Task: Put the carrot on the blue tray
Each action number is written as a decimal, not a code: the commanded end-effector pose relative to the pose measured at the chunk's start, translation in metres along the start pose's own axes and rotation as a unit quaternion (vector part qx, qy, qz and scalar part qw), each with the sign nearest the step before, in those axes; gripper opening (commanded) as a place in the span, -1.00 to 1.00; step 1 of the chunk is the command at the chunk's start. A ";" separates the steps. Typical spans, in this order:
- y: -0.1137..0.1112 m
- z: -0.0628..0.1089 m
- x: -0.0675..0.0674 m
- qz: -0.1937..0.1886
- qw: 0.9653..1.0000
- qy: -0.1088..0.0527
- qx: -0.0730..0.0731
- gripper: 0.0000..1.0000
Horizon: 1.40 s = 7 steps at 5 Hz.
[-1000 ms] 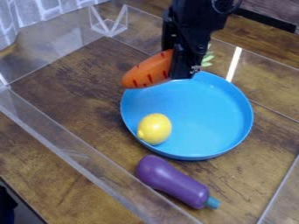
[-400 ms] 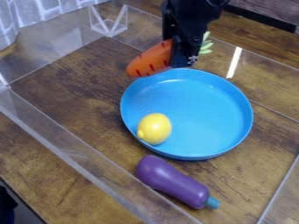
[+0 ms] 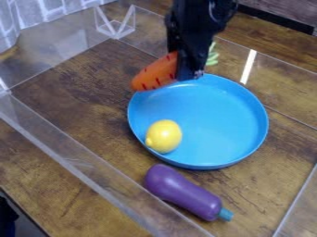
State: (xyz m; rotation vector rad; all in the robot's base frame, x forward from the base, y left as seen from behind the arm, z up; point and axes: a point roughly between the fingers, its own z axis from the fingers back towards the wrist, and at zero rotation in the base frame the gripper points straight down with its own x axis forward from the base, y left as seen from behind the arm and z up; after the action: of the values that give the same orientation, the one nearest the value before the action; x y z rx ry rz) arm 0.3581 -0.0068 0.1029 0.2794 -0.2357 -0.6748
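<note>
At the top centre of a brown wooden desk, seen from above, a dark robot hand [image 3: 190, 67] reaches down, closed around a small orange toy carrot [image 3: 158, 72]. The carrot slants, its tapered body showing to the left of the hand and marked with dark groove lines, while a bit of its green leafy top [image 3: 213, 54] shows to the right. In the view, it appears by the upper left edge of a large, round, bright-blue tray [image 3: 221, 111]; whether the two touch cannot be told. Inside the tray, near its left rim, lies a yellow lemon [image 3: 164, 136]. Below the tray, toward the bottom of the view, a purple eggplant [image 3: 183, 191] lies on the desk [image 3: 74, 86], slanting so that its teal-green stem end points to the lower right. Along the left runs a clear, see-through panel [image 3: 93, 171], crossing diagonally toward the bottom. Near the upper left corner, a clear triangular bracket [image 3: 118, 22] is visible.
</note>
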 end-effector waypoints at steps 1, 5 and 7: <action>0.011 0.007 0.005 0.012 0.999 -0.031 0.022 -1.00; -0.026 -0.043 0.003 -0.007 1.000 -0.030 0.003 1.00; -0.020 -0.045 0.008 0.004 0.999 -0.032 0.002 1.00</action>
State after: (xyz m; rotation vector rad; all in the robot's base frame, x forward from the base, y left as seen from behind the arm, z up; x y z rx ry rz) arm 0.3557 -0.0185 0.0363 0.2491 -0.2346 -0.6890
